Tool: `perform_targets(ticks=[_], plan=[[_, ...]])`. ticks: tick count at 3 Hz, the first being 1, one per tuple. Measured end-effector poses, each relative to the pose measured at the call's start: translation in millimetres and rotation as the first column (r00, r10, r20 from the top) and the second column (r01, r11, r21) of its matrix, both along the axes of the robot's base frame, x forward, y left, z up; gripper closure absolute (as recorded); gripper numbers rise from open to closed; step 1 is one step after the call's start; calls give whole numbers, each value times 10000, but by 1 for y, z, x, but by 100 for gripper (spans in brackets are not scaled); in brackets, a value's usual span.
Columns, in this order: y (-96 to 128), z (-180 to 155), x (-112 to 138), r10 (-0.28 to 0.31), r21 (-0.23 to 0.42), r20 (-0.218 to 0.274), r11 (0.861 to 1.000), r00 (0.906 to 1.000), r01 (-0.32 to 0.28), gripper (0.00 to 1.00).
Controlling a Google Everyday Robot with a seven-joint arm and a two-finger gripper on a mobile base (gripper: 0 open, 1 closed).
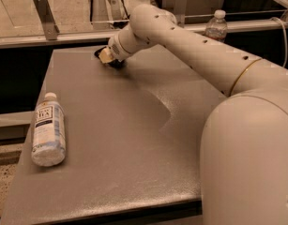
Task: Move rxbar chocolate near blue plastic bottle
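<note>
The blue plastic bottle (48,129) lies on its side at the left edge of the grey table (115,139), white cap pointing away from me. My arm reaches across to the table's far side, and the gripper (106,56) is low over the surface near the back edge. A small dark shape (98,53) shows just beside and under the gripper; it may be the rxbar chocolate, mostly hidden by the gripper.
A clear water bottle (216,26) stands behind the table at the back right, on a ledge past a rail. A metal bracket (44,14) stands at the back left. My arm's large white body (246,144) fills the right foreground.
</note>
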State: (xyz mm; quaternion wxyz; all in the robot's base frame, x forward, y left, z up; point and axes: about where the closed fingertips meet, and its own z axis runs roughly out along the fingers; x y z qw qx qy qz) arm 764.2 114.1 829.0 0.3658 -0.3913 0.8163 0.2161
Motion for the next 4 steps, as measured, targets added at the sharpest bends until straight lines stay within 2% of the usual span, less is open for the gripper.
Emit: perform_targets(ticks=[4], plan=[[0, 0, 0, 0, -5, 5, 10000, 10000, 0, 100]])
